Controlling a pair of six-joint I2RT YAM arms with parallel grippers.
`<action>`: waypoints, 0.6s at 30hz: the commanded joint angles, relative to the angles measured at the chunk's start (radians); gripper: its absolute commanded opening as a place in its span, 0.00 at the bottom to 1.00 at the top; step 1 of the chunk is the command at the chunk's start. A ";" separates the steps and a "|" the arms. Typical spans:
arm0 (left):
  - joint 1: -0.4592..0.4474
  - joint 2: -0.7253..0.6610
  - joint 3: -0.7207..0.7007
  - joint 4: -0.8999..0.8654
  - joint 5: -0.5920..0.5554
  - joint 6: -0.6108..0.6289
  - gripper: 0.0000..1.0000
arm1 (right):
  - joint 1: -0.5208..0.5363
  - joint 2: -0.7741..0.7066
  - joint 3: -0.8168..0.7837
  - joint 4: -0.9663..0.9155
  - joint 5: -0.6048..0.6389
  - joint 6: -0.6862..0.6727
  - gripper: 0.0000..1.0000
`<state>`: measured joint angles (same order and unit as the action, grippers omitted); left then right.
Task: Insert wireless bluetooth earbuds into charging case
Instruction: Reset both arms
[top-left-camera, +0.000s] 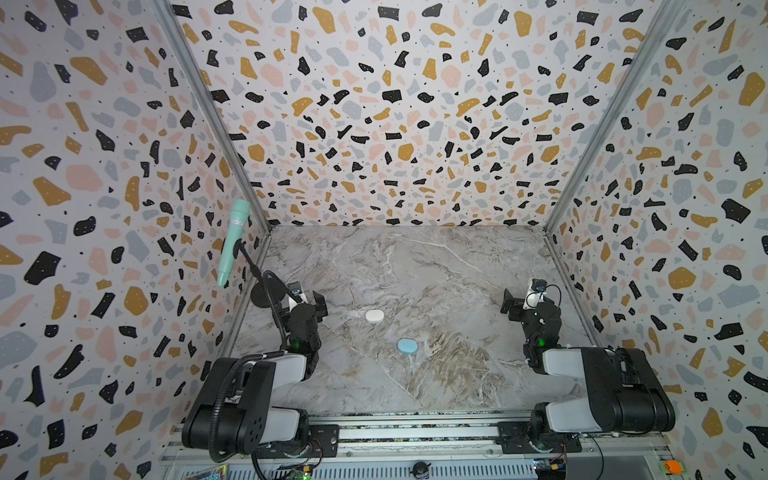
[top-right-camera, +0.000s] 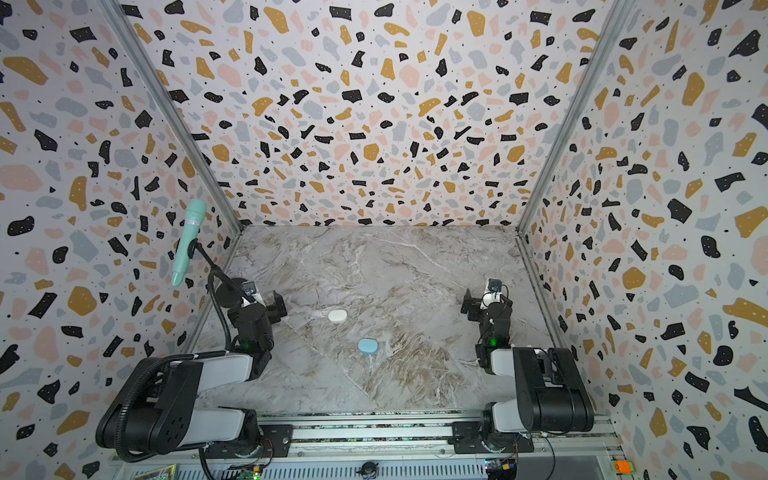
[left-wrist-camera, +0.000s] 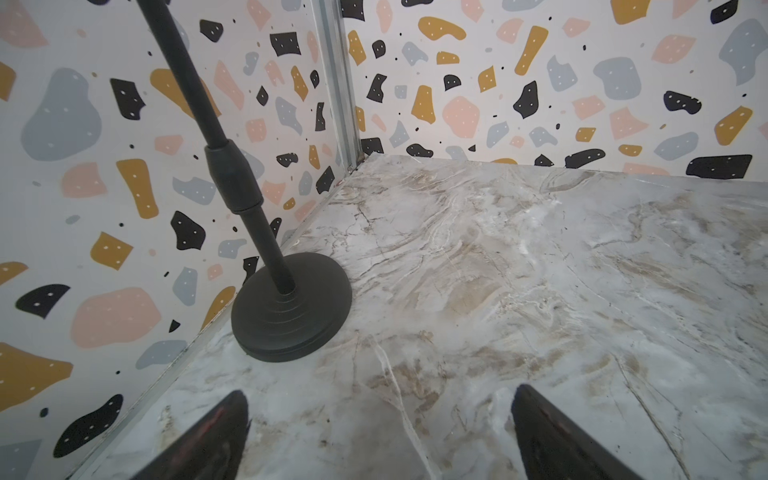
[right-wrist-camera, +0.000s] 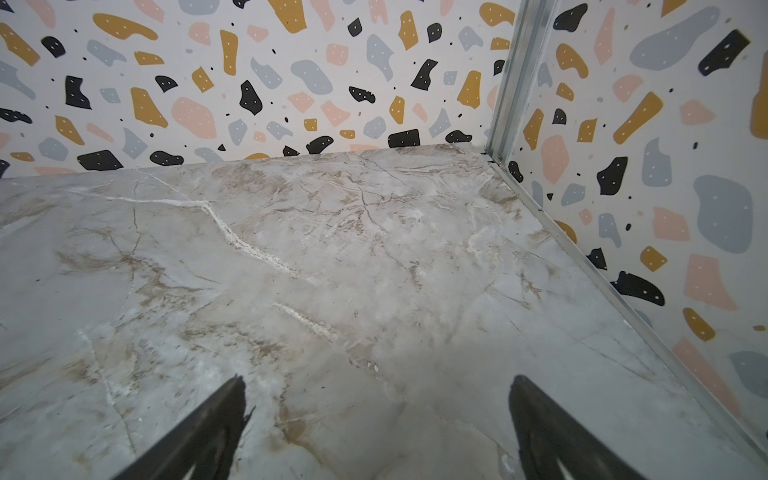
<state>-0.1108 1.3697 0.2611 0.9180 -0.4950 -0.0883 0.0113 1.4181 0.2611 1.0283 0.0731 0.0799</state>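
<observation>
The left pincer (left-wrist-camera: 382, 392) is hanging with its jaws spread wide and nothing between them, looking down on bare tabletop (left-wrist-camera: 498, 270) and the base of the mic stand (left-wrist-camera: 291, 307) just beside the wall. The right pincer (right-wrist-camera: 377, 378) is doing likewise on its own side: jaws apart, empty, facing the far corner. Both arms are folded back at the edges, well apart from the work.

Between them two cases are lying flat on the tabletop, lids apparently down. The white case (top-left-camera: 374, 316) is lying nearer the left arm and the blue case (top-left-camera: 407, 346) nearer the front edge, close to each other but not touching. No buds are showing in any view; they may be shut inside the cases or simply too small to make out.

By my reading, no step is in hand though the right arm is moving. If buds are waiting to be seated, the next move is calling for one pincer to steady a case while the other works at the lid, with a light touch on such small, smooth shells.
</observation>
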 joint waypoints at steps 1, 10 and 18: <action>0.011 0.000 -0.002 0.095 0.030 0.014 1.00 | 0.045 0.032 -0.013 0.104 -0.005 -0.062 0.99; 0.013 -0.001 -0.008 0.108 0.032 0.013 1.00 | 0.069 0.070 -0.062 0.225 0.075 -0.058 0.99; 0.013 0.011 0.000 0.100 0.046 0.026 1.00 | 0.069 0.068 -0.064 0.231 0.074 -0.059 0.99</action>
<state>-0.1055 1.3724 0.2604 0.9668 -0.4603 -0.0849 0.0803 1.5051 0.1860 1.2301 0.1360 0.0227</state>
